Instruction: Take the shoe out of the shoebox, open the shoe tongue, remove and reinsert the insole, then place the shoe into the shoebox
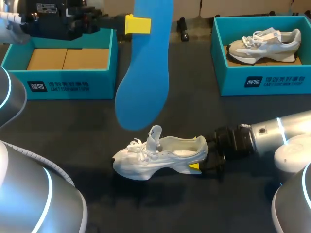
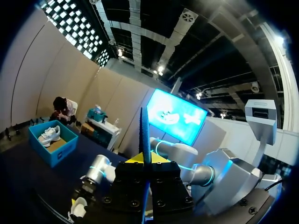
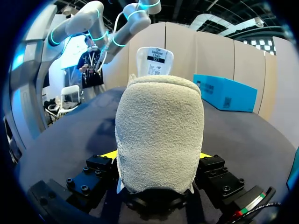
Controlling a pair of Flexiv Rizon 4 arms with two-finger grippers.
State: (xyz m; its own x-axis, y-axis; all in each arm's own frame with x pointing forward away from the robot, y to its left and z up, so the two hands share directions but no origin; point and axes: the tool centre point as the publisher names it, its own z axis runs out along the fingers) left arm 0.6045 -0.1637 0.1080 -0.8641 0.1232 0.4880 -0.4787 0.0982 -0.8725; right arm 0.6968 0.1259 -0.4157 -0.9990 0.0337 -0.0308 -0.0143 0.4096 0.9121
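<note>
A white shoe (image 1: 158, 156) lies on the dark table with its tongue (image 1: 154, 137) pulled up. My right gripper (image 1: 199, 165) comes in from the right and is shut on the shoe's heel. In the right wrist view the heel (image 3: 159, 135) fills the space between the two fingers, and the tongue (image 3: 154, 61) stands beyond it. My left gripper (image 1: 137, 24) is raised high over the table, shut on the upper end of a blue insole (image 1: 143, 73) that hangs down above the shoe. The left wrist view shows the insole (image 2: 145, 135) edge-on between the yellow tips.
A teal shoebox (image 1: 63, 80) with a bare cardboard floor stands at the back left. A second teal shoebox (image 1: 262, 80) at the back right holds another pale shoe (image 1: 265, 43). Open table lies between the boxes and in front of the shoe.
</note>
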